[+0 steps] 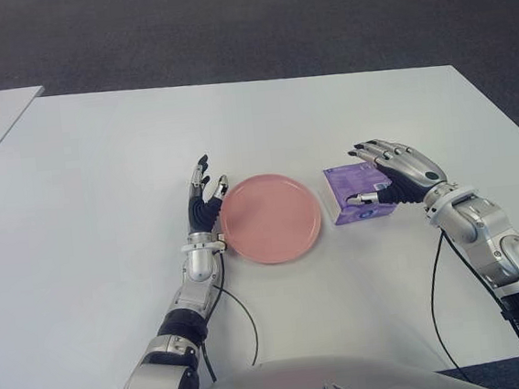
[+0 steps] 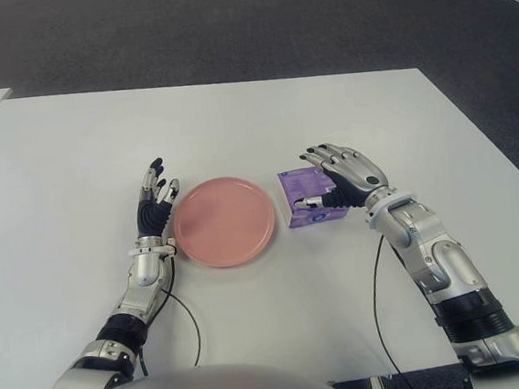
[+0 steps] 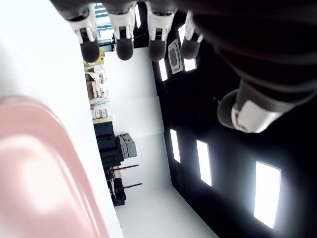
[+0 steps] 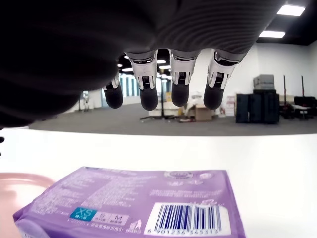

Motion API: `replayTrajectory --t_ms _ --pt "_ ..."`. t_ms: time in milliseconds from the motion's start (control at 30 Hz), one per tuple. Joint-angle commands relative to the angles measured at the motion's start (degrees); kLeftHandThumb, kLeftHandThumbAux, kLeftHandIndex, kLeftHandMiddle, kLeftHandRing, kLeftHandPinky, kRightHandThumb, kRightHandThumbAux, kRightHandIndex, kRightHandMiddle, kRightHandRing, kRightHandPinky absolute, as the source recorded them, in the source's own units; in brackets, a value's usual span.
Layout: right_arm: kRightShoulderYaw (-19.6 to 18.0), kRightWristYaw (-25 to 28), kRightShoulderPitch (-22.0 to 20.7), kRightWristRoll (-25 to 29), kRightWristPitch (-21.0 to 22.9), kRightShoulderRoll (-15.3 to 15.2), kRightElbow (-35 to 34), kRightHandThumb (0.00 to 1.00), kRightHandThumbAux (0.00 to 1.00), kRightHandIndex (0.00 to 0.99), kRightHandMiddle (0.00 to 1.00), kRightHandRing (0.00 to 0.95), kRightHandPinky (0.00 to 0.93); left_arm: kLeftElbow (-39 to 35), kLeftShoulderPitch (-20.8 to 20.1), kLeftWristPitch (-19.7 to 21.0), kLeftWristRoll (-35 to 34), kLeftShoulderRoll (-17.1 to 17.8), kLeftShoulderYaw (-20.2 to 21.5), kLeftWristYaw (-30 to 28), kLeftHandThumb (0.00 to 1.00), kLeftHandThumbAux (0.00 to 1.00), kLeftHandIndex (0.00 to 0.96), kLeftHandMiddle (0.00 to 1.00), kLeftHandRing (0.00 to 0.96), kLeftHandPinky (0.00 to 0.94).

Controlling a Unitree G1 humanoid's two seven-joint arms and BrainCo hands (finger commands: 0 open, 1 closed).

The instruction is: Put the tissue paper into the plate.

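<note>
Tissue pack (image 1: 356, 194) lies flat on the white counter (image 1: 105, 218), just right of the pink plate (image 1: 271, 217), not yet in it. Your right hand (image 1: 396, 177) hovers over it, fingers (image 4: 148, 91) extended and spread, gripping nothing. It looks light, soft and slick-wrapped, so pinch across its short sides. The right wrist view alone shows its barcode. Left hand (image 1: 205, 204) stands open beside the plate's left rim.

2 head eyes look forward-down at table (image 1: 105, 218), sharing plate (image 1: 271, 217) and both arms (slight sideways offset). Each wrist camera sits close behind own robot hand, facing past fingers (image 4: 148, 94) across table toward room.
</note>
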Motion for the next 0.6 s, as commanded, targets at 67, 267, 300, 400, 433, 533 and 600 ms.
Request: replayTrajectory --t_ms 67,267,300,400,433,533,600 --pt "1.9 0.6 0.2 -0.8 -1.9 -0.2 1.3 0.305 0.223 0.000 0.000 0.000 0.000 5.1 5.3 -0.4 0.5 -0.1 -0.4 -0.6 0.018 0.501 0.000 0.000 0.000 0.000" --pt "2.9 -0.8 -0.6 -1.8 -3.9 -0.4 3.7 0.314 0.229 0.000 0.000 0.000 0.000 5.4 5.2 -0.4 0.5 -0.2 -0.4 -0.6 0.020 0.498 0.000 0.000 0.000 0.000" --pt "3.1 -1.0 -0.9 -2.0 -4.2 -0.3 4.3 0.313 0.228 0.000 0.000 0.000 0.000 5.4 5.2 -0.4 0.6 -0.2 -0.4 -0.5 0.016 0.499 0.000 0.000 0.000 0.000" --pt "3.4 -1.5 -1.7 -2.6 -4.7 -0.3 5.5 0.309 0.226 0.000 0.000 0.000 0.000 5.3 5.2 -0.5 0.8 -0.1 -0.4 -0.2 0.012 0.500 0.000 0.000 0.000 0.000" --pt "3.5 -1.7 -2.0 -2.7 -4.9 -0.3 5.9 0.306 0.226 0.000 0.000 0.000 0.000 5.3 5.2 -0.5 0.9 -0.1 -0.4 -0.1 0.011 0.500 0.000 0.000 0.000 0.000" --pt "3.7 -2.0 -2.5 -3.1 -5.2 -0.3 6.7 0.302 0.227 0.000 0.000 0.000 0.000 5.2 5.3 -0.5 1.1 0.0 -0.5 0.1 0.009 0.499 0.000 0.000 0.000 0.000" --pt "3.8 -2.2 -2.9 -3.3 -5.4 -0.3 7.2 0.299 0.228 0.000 0.000 0.000 0.000 5.1 5.3 -0.5 1.2 0.0 -0.5 0.2 0.010 0.497 0.000 0.000 0.000 0.000"
